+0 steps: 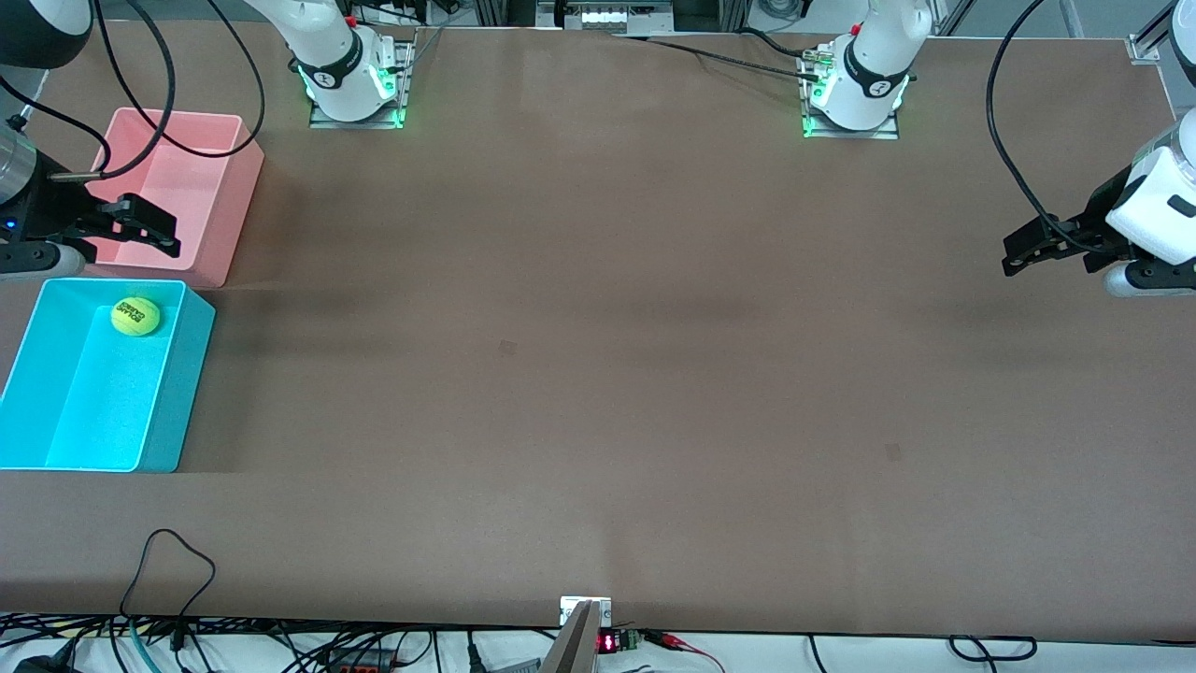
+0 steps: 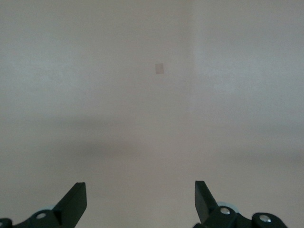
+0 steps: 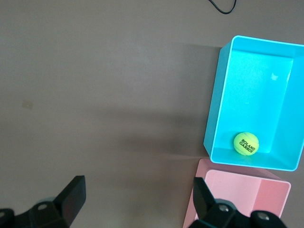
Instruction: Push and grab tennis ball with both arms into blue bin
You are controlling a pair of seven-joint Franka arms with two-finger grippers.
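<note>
Nearest the front camera, at the right arm's end of the brown table [image 1: 598,374], stands the blue bin [image 1: 177,393]. The ball [image 1: 135,315] lies inside it, on the floor by the wall that faces the pink bin [image 1: 229,215], lettering up. The pink bin stands just beside the blue one, farther from the camera.

The right gripper [image 1: 154,229] hangs over the pink bin, jaws wide and holding nothing; its wrist view shows the ball [image 3: 246,143] in the blue bin [image 3: 216,118].

The left gripper [image 1: 1023,252] hovers over bare table at the left arm's end, jaws wide and holding nothing.
</note>
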